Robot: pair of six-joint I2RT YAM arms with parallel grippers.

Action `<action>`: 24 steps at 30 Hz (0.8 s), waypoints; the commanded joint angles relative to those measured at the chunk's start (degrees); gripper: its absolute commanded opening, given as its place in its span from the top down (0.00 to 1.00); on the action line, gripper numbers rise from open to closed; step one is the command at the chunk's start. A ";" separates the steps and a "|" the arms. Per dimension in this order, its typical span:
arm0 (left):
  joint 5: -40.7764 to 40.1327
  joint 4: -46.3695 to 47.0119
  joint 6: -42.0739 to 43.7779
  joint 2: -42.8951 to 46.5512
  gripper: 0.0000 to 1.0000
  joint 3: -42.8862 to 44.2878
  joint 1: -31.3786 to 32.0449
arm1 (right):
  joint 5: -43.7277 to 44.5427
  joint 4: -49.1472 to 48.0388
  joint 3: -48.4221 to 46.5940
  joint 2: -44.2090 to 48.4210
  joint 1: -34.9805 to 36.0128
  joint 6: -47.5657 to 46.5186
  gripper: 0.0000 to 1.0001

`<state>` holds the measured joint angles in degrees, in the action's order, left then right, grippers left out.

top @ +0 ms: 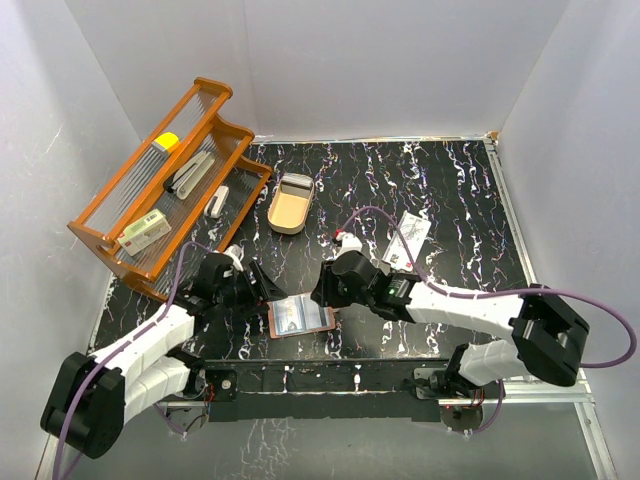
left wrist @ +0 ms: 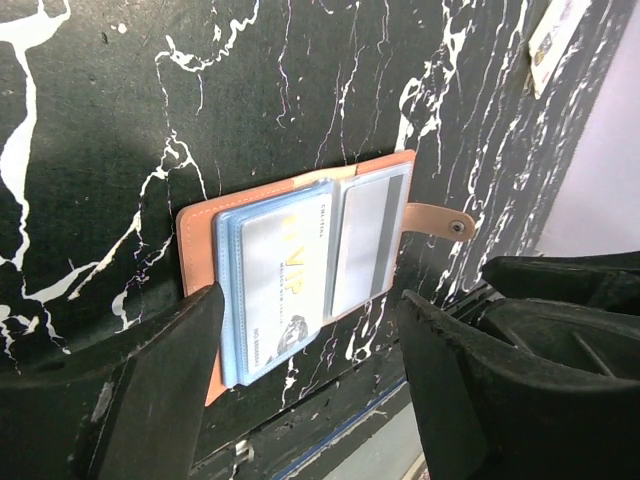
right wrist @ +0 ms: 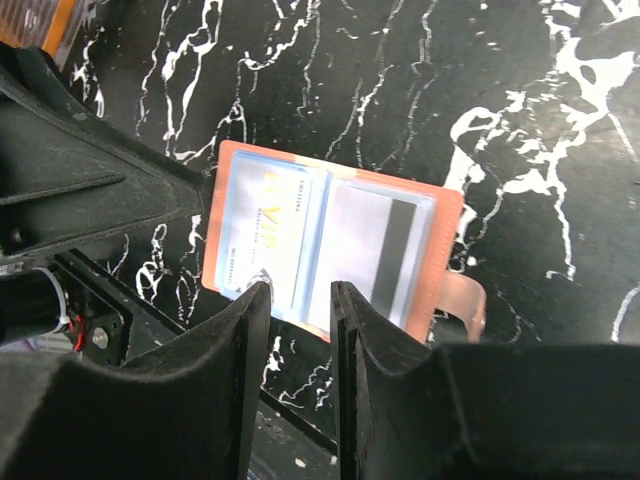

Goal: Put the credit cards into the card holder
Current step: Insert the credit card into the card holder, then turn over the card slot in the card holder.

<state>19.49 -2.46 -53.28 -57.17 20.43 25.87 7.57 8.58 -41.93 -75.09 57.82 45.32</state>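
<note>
The reddish-brown leather folding card holder point(top: 300, 318) is lying open on the black marbled worktop point(top: 450, 190), pockets upward for loading. The left claw point(left wrist: 310, 300), spread wide, is hovering just above its edge. The right claw point(right wrist: 298, 290), narrowly parted and empty, is hovering above, with a white printed packet point(top: 413, 232) lying well apart.

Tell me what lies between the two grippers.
The open card holder lies between the left gripper and the right gripper; the top view shows it best.
</note>
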 commanded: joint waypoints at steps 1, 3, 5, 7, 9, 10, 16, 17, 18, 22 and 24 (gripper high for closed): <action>5.05 2.62 -1.36 3.34 0.31 -2.40 -1.86 | -3.68 -5.75 -3.05 -1.99 0.44 -0.83 0.72; 5.04 2.96 -1.31 3.50 0.31 -2.66 -1.96 | -4.47 -6.45 -3.43 -3.50 0.53 -0.86 0.72; 5.45 3.26 -1.18 2.86 0.30 -2.72 -1.96 | -5.50 -6.89 -3.99 -5.21 0.53 -0.86 0.72; 5.88 4.25 -1.42 1.87 0.31 -2.96 -1.96 | -6.61 -6.99 -4.98 -7.10 0.54 -0.93 0.72; 5.97 5.10 -1.63 1.43 0.30 -3.47 -1.97 | -7.78 -7.56 -5.42 -8.64 0.58 -1.07 0.72; 6.11 5.78 -1.73 1.32 0.30 -3.77 -2.03 | -8.37 -8.00 -5.51 -9.27 0.55 -0.96 0.72; 5.85 6.77 -1.83 0.94 0.30 -4.32 -2.05 | -9.99 -8.81 -6.25 -11.82 0.71 -1.26 0.73; 6.01 7.22 -1.90 0.96 0.30 -4.52 -2.03 | -9.92 -8.76 -6.39 -12.18 0.71 -1.30 0.73; 6.15 7.62 -2.06 1.20 0.30 -4.74 -2.05 | -9.82 -8.69 -6.53 -12.59 0.71 -1.32 0.73; 5.68 7.92 -2.37 2.28 0.30 -5.43 -2.04 | -10.48 -8.89 -7.11 -14.27 0.72 -1.38 0.72; 5.54 7.91 -2.36 2.77 0.30 -5.69 -2.05 | -11.06 -9.04 -7.40 -15.27 0.80 -1.53 0.72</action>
<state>24.03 4.71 -55.31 -56.07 15.49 24.12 -2.35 2.74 -46.48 -89.23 58.15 44.91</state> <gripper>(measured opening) 0.700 0.282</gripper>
